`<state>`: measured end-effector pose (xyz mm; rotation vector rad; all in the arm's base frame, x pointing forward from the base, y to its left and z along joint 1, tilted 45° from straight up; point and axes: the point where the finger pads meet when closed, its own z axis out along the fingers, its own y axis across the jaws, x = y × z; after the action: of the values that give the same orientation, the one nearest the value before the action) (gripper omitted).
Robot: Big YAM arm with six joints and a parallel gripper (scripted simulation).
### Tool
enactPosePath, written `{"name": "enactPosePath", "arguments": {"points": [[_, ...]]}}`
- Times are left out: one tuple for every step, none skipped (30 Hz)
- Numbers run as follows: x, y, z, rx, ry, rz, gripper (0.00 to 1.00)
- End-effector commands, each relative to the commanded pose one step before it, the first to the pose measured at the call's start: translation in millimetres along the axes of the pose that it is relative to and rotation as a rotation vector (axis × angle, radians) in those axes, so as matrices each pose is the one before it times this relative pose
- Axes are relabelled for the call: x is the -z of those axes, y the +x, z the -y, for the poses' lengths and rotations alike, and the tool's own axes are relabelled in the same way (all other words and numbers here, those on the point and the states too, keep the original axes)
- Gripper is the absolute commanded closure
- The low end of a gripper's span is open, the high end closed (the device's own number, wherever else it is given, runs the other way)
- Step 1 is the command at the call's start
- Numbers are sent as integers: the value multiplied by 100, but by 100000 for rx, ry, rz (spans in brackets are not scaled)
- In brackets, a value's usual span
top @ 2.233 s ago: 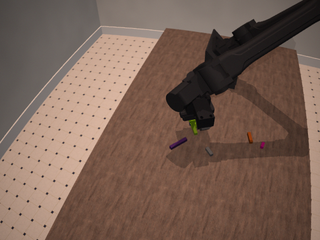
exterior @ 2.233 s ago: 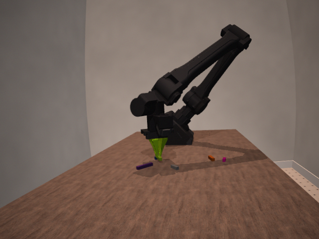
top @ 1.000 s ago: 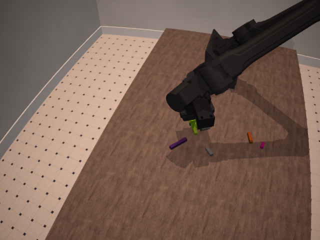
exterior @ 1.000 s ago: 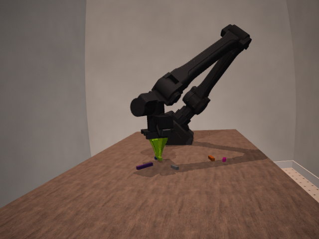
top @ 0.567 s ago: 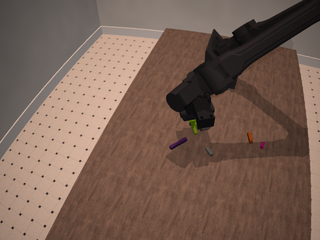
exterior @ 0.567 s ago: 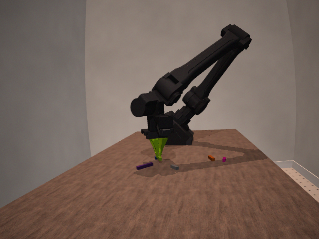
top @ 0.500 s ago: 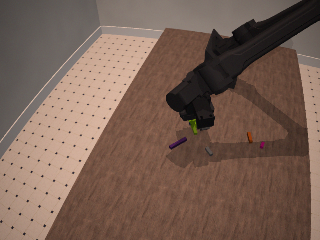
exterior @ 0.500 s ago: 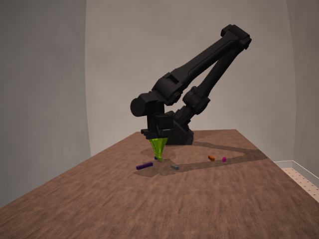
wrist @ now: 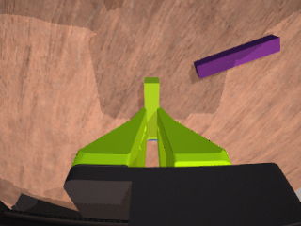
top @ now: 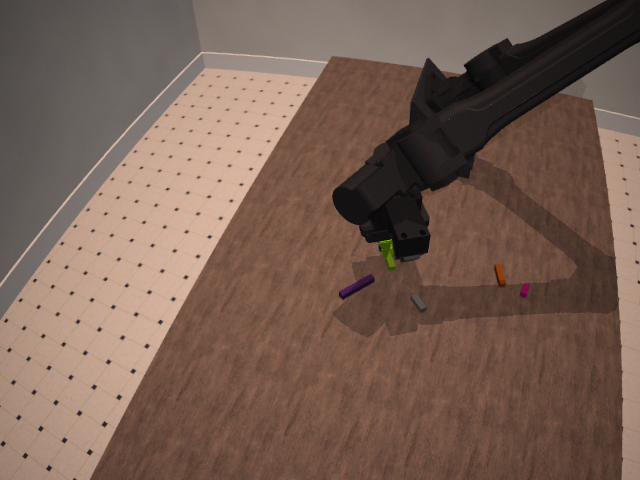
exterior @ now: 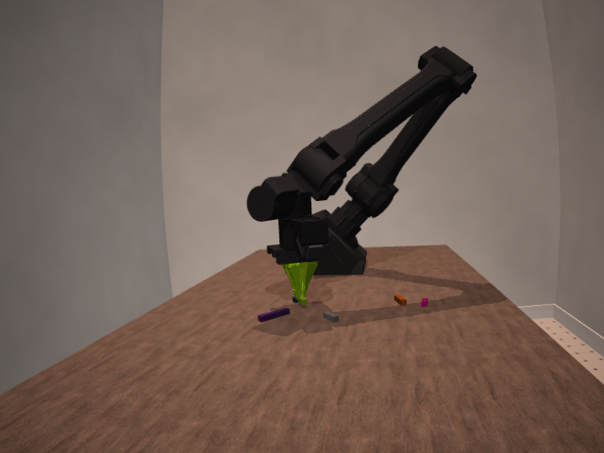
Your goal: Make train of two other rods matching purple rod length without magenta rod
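Observation:
My gripper, which has lime-coloured fingers, is shut on the lime rod and holds it low over the table. In the wrist view the rod sticks out past my fingertips. The small blue rod lies right at the lime rod's far end. It also shows in the side view and as a sliver between my fingers. I cannot tell whether the two rods touch. The purple rod lies flat just to the front left, apart from them.
A grey rod lies to the front right of the gripper. An orange rod and a magenta rod lie further right, close to each other. The arm's base stands at the table's far side.

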<state>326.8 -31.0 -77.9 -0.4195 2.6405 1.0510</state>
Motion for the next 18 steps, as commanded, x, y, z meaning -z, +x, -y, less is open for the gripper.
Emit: {"name": "enactPosePath", "arguments": {"points": [[-800,-51,-215,76,-584,-600,95],[0,0,0,0,0,0,95],[-66,4,1,-1,9,-14,95],[-72,-3,-5,-1,-24,24,95],[-77,0,-2,-2,-8,5,95],[-79,2,-1,-2,0,-5,95],[-79,2,-1,-2,-2,-2,95],[-76,2,-2,-1,-3,-1,95],[-72,2,-1,-1,-1,-3,95],[-66,2,-1,-1,0,-3,95],[-58,2,-1,-1,0,-3,95],[-49,2,-1,-1,1,-3,95],[-39,1,0,-1,1,-4,95],[-29,1,0,-1,2,-4,95],[-20,1,0,0,2,-4,95],[-11,1,0,0,3,-4,95],[-4,2,1,0,9,-10,95],[0,0,0,0,0,0,95]]}}
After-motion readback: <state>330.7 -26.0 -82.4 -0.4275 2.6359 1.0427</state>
